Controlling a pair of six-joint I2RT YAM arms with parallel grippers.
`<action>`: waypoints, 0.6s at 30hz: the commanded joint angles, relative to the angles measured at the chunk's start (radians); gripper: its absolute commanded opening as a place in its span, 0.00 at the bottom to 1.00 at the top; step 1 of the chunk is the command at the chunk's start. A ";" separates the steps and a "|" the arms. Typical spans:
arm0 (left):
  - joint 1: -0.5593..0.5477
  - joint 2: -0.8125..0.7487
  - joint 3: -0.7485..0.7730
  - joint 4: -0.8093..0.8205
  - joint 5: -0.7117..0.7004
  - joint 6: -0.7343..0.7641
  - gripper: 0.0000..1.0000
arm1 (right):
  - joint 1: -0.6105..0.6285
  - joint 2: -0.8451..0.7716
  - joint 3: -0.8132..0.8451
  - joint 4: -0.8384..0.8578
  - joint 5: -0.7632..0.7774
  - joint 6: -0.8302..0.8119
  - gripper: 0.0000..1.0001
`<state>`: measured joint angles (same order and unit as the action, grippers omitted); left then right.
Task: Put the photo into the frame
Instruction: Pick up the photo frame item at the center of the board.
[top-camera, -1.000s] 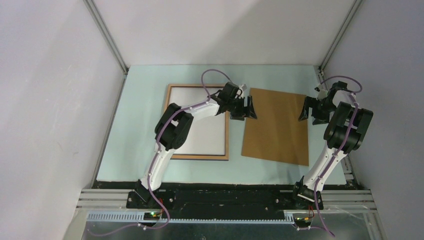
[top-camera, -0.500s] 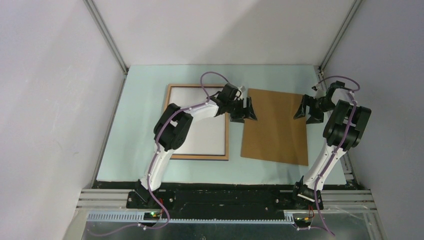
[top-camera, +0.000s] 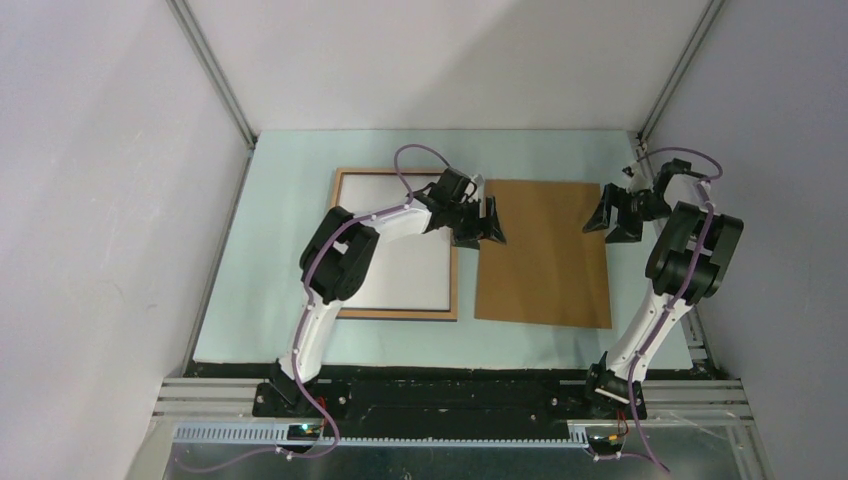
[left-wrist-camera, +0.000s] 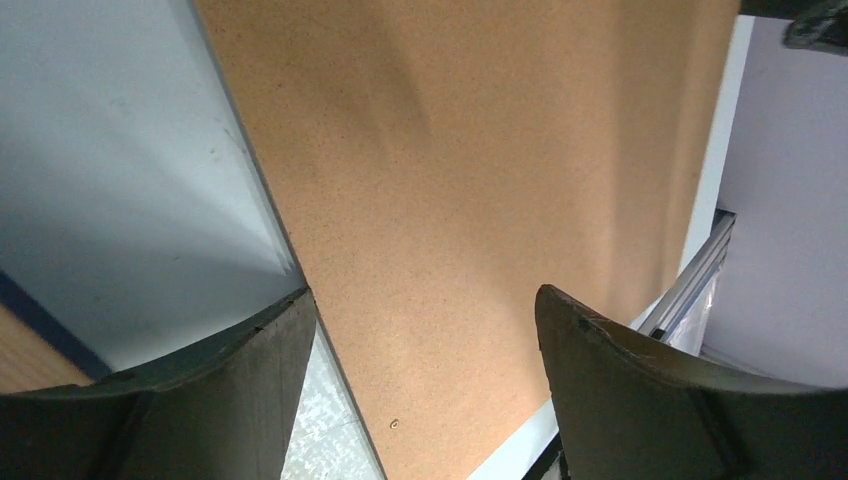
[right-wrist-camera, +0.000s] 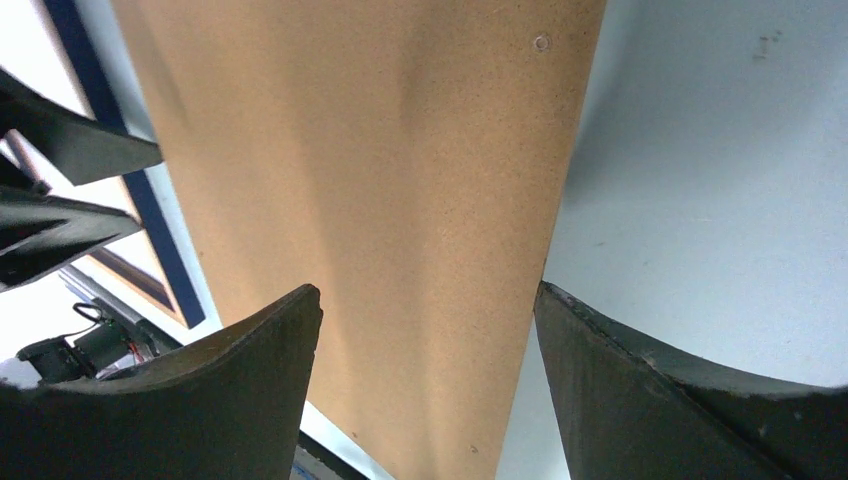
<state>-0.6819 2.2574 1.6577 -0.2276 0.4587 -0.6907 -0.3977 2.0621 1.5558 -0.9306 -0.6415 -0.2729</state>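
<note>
view: top camera, 12 o'clock = far edge of the table.
table (top-camera: 285, 250): pale blue-green surface with grey walls around it. It also shows in both wrist views (left-wrist-camera: 120, 130) (right-wrist-camera: 700, 150).
frame (top-camera: 400, 314): lies flat on the table, left of centre, with its light wood-brown border facing up. A dark blue strip of it (right-wrist-camera: 150, 200) shows in the right wrist view.
photo (top-camera: 410, 275): white rectangle filling the frame's opening, plain side up. The printed side does not show, and the left arm crosses over its 1 o'clock corner.
backing board (top-camera: 545, 260): brown sheet on the table at 3 o'clock of the frame. It is just beside the frame, with a narrow strip of table between them.
left tool (top-camera: 482, 228): over the board's left edge, near the board's 11 o'clock corner. Jaws apart, nothing clamped.
left wrist view: the board (left-wrist-camera: 480, 180) and its left edge run between the tool's (left-wrist-camera: 425, 298) two dark fingers (left-wrist-camera: 230, 390).
right tool (top-camera: 611, 225): at the board's right edge, near the board's 1 o'clock corner. Jaws apart, nothing clamped.
right wrist view: the board (right-wrist-camera: 380, 150) and its right edge pass between the tool's (right-wrist-camera: 428, 293) fingers (right-wrist-camera: 640, 390).
contact: cannot tell whether either tool touches the board.
</note>
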 joint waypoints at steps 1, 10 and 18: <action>-0.024 -0.038 -0.019 0.010 0.019 0.038 0.86 | 0.073 -0.131 0.005 -0.124 -0.259 0.053 0.81; -0.010 -0.067 -0.027 0.010 0.046 0.060 0.86 | 0.116 -0.274 0.004 -0.170 -0.351 0.082 0.80; -0.001 -0.088 -0.036 0.010 0.103 0.075 0.86 | 0.160 -0.382 0.026 -0.209 -0.416 0.116 0.80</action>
<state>-0.6579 2.2230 1.6306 -0.2802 0.4656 -0.6373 -0.3225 1.7386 1.5665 -0.9951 -0.8589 -0.2291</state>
